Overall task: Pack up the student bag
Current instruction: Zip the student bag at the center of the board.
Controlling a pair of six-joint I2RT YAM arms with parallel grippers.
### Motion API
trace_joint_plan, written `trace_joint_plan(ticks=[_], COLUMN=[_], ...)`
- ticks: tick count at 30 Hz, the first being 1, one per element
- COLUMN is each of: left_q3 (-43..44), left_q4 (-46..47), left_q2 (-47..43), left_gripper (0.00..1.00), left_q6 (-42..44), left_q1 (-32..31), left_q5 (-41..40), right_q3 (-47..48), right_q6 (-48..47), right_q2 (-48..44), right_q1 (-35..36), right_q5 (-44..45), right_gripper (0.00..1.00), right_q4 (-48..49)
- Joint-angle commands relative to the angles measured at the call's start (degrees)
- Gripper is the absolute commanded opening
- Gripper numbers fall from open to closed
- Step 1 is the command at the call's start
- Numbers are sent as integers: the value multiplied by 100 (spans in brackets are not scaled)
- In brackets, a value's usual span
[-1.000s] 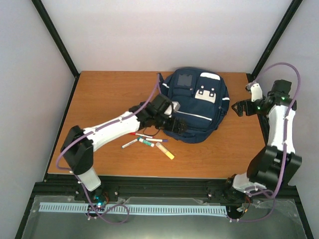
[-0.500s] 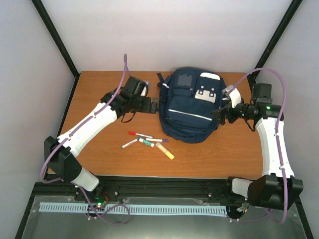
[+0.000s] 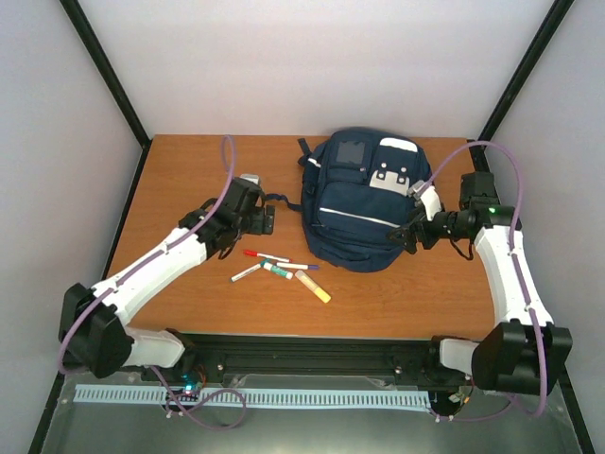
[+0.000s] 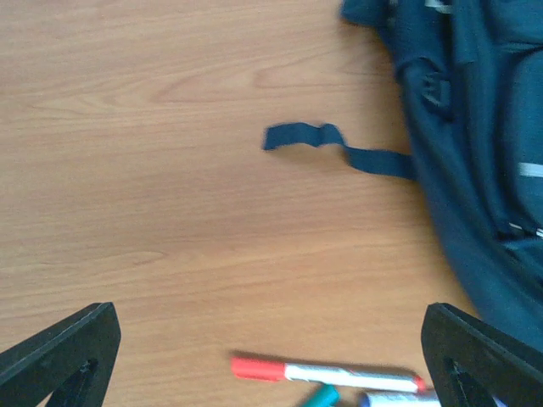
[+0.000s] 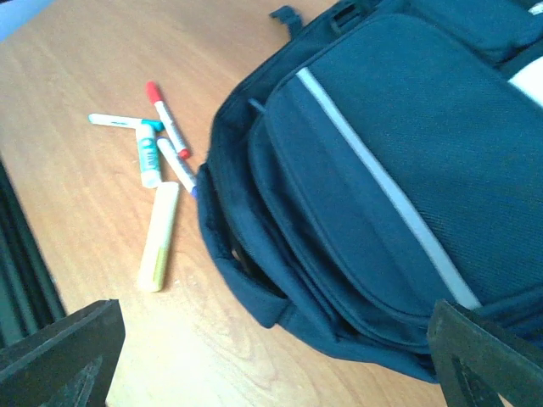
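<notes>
The student bag [image 3: 364, 203] is a navy backpack with white stripes, lying flat at the back middle of the table. One dark strap [image 4: 335, 148] trails off its left side. My left gripper [image 3: 268, 219] hovers open over bare wood left of the bag, just behind a red-capped marker [image 4: 327, 371]. Both black fingers [image 4: 59, 356] stand wide apart with nothing between them. My right gripper [image 3: 405, 236] is open at the bag's near right corner, over the bag's lower edge [image 5: 322, 288], and holds nothing. Whether the bag's zips are open I cannot tell.
Several markers [image 3: 269, 269] and a pale yellow highlighter [image 3: 313, 286] lie loose on the wood in front of the bag. In the right wrist view a green marker [image 5: 148, 157] and the highlighter [image 5: 159, 236] lie left of the bag. A black frame edges the table.
The left gripper drew back from the bag's near edge, out to the left of the bag. The right gripper came in from the right edge to the bag's near right corner.
</notes>
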Motion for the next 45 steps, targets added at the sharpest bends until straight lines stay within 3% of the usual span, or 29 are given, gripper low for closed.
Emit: trace_joint_plan(ticks=[1, 4, 6, 10, 16, 21, 25, 28, 30, 32, 35, 40, 45], left_q3=[16, 220, 105, -340, -429, -368, -240, -27, -88, -231, -252, 287, 1099], left_q4=[486, 435, 799, 1498, 1535, 1341, 1036, 636, 714, 858, 802, 623, 667], left_q2=[480, 752, 564, -118, -781, -1054, -1067, -803, -755, -798, -788, -306, 864], left_gripper=[100, 100, 100, 100, 100, 100, 100, 100, 100, 100, 100, 100, 93], left_q6=[263, 589, 789, 1008, 941, 359, 65, 290, 553, 428, 420, -461, -1084], left_q1=[104, 137, 137, 137, 137, 137, 145, 145, 145, 152, 163, 163, 171], left_q5=[-1206, -871, -554, -890, -869, -1567, -1955, -2423, -2558, -2680, -1906, -89, 1117], right_q3=[228, 734, 896, 1007, 1283, 1269, 1131, 1143, 1138, 1180, 1246, 1348, 2071], right_q6=[-791, -1137, -351, 366, 378, 213, 699, 563, 407, 108, -195, -73, 913], right_q2=[383, 809, 756, 482, 761, 521, 131, 137, 293, 601, 1121, 1804, 2903], right_q1=[32, 27, 27, 28, 32, 50, 55, 57, 26, -9, -15, -109, -522], right_q5=[-827, -739, -217, 420, 80, 475, 1857, 3069, 3107, 2555, 2011, 2208, 2089], right_gripper=[100, 100, 100, 100, 100, 100, 100, 100, 100, 100, 100, 94, 72], right_q4=[-703, -1233, -762, 212, 210, 182, 755, 1041, 1024, 620, 65, 380, 668])
